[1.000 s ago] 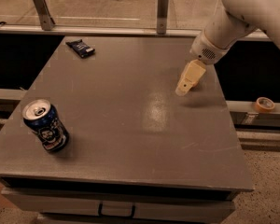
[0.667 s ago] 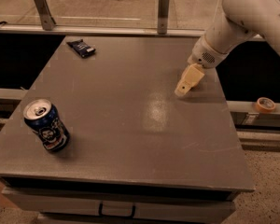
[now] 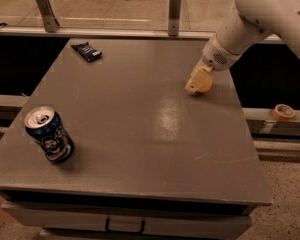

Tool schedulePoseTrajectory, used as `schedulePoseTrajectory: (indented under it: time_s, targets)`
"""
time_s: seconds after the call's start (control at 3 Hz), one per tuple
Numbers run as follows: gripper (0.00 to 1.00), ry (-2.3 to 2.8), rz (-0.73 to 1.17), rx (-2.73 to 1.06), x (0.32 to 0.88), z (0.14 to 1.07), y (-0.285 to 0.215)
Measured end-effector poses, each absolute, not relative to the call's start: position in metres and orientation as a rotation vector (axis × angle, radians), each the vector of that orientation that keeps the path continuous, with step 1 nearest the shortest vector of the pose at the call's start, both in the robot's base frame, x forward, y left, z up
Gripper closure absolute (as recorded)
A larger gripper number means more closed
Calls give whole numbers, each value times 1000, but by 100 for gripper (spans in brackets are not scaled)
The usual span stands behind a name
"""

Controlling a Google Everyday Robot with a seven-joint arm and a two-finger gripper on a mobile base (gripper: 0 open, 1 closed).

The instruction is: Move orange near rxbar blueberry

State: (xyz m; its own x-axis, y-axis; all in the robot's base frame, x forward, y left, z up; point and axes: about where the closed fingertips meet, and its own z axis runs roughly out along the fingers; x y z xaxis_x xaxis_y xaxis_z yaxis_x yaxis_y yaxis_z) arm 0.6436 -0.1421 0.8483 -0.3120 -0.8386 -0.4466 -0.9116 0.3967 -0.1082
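Note:
The orange (image 3: 207, 86) rests on the grey table (image 3: 140, 134) near its right edge and is mostly covered by my gripper (image 3: 198, 81). The gripper comes down from the white arm (image 3: 250, 19) at the upper right and sits right at the orange, at table level. The rxbar blueberry (image 3: 87, 51), a flat dark navy bar, lies at the far left corner of the table, well away from the orange.
A blue soda can (image 3: 48, 134) stands upright near the table's front left edge. A roll of tape (image 3: 283, 112) lies on a ledge off the table's right side. A rail with posts (image 3: 174, 11) runs behind the table.
The gripper has shifted slightly down and sideways at the orange. The can and the bar have not moved.

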Motion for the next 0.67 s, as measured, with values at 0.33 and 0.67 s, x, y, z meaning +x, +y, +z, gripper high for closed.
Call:
schedulePoseTrajectory:
  time_s: [0.33,0.67]
  targets:
    - [88,2169,262,-1523,638,881,-121]
    - [100,2034,350,-1542,634,924,-88]
